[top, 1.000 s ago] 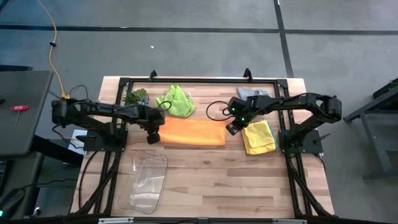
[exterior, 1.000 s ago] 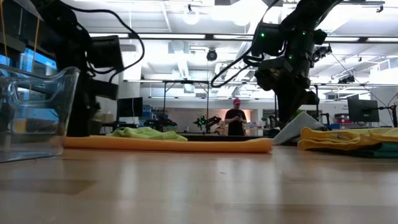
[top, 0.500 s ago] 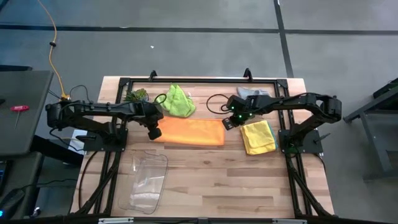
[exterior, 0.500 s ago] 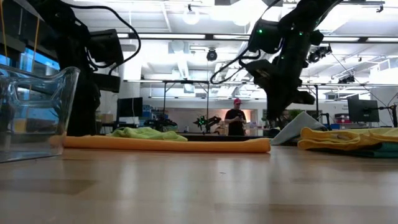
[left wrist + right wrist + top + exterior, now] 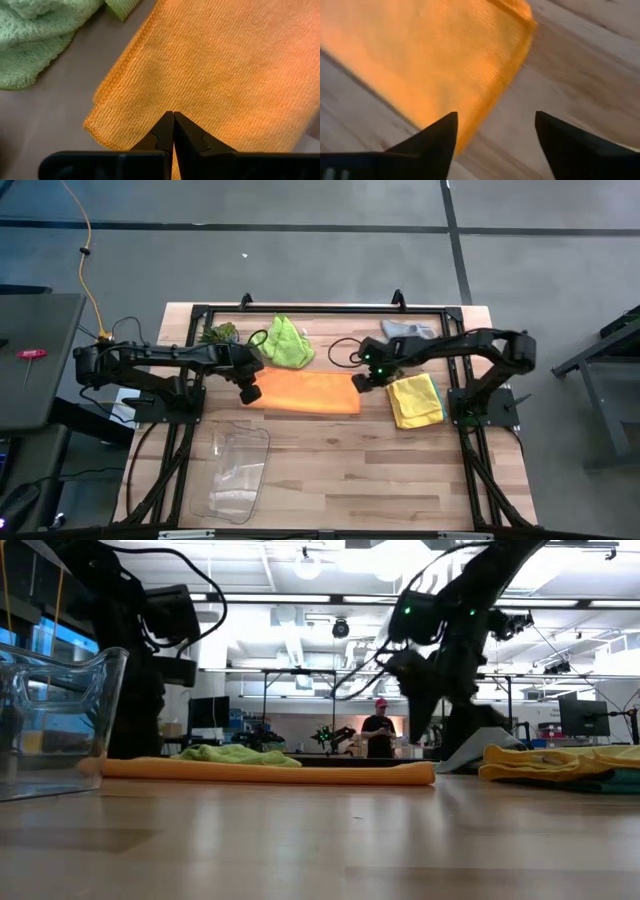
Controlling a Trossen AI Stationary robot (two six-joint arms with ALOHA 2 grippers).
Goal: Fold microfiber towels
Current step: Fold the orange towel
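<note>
- A wooden counter (image 5: 340, 450) is seen from above, with a dark metal frame around it and two dark robot arms reaching in from either side.
- An orange towel (image 5: 305, 392) lies flat at the middle of the counter, folded into a long rectangle.
- The left claw (image 5: 247, 393) sits at the orange towel's left end. Its wrist view shows the two fingers clenched tip to tip over the cloth, with nothing pinched between them.
- The right claw (image 5: 358, 379) hovers at the towel's right end. Its wrist view shows the fingers (image 5: 434, 140) spread wide apart and empty, with the towel's corner below them.
- A lime green towel (image 5: 283, 342) lies crumpled just behind the orange one, toward the far edge of the counter.
- A yellow towel (image 5: 414, 399) lies to the right of the orange one, folded on top of a teal towel (image 5: 441, 402) whose edge peeks out on the right.
- A grey towel (image 5: 408, 330) rests near the far right corner, behind the right arm.
- A small spiky green plant (image 5: 218, 334) sits left of the lime green towel.
- A clear plastic bin (image 5: 236, 472) lies near the front left of the counter.
- In the level view, a person (image 5: 379, 730) stands far off in the room behind.
</note>
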